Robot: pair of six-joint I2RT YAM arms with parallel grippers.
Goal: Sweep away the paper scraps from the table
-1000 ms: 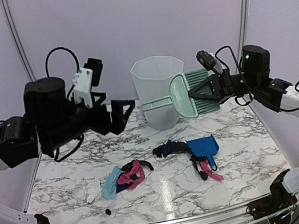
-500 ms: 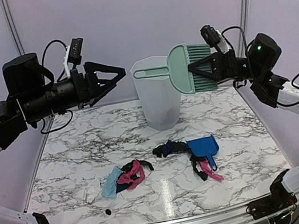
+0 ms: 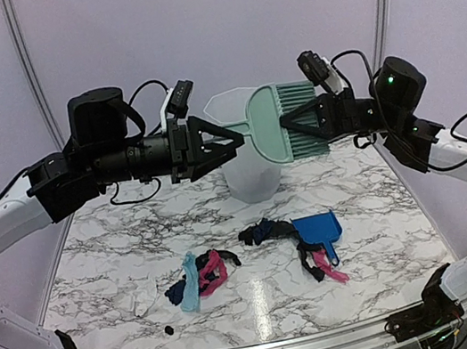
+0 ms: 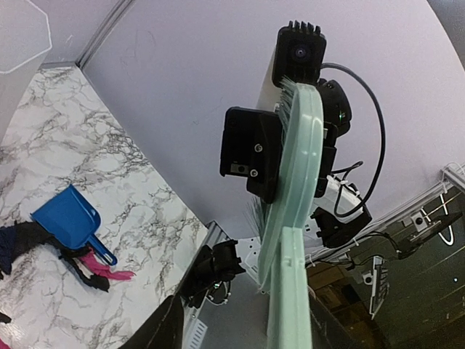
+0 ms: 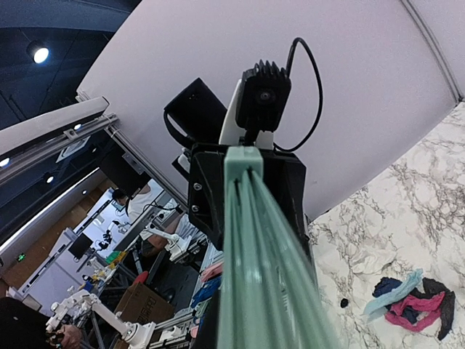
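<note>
- Above the surface (image 3: 116, 276), the two arms met in mid-air over a pale green hand brush (image 3: 262, 120), held level in front of a translucent bin (image 3: 248, 181).
- The right tool (image 3: 292, 123) was clenched on the bristle end of the brush. The left tool (image 3: 232, 139) had its fingers either side of the handle tip, but I could not tell whether they had clamped on it or only stood around it.
- By my reckoning, no sweeping had been done. The paper scraps (image 3: 199, 274) lay on the surface in loose clumps: a blue, pink and black one left of centre, a dark bunch at the mouth of the blue dustpan (image 3: 320, 229), and pink and black strips just in front of it.
- A small black bit sat alone near the front edge.
- The whole sweep looked left to do, with the brush not yet down at the surface.
- Only the overhead view took in every clump at once.
- The left wrist view showed the brush edge-on, plus the dustpan with the scraps around it.
- The right wrist view looked along the bristles and caught the left-hand clump, but no dustpan.
</note>
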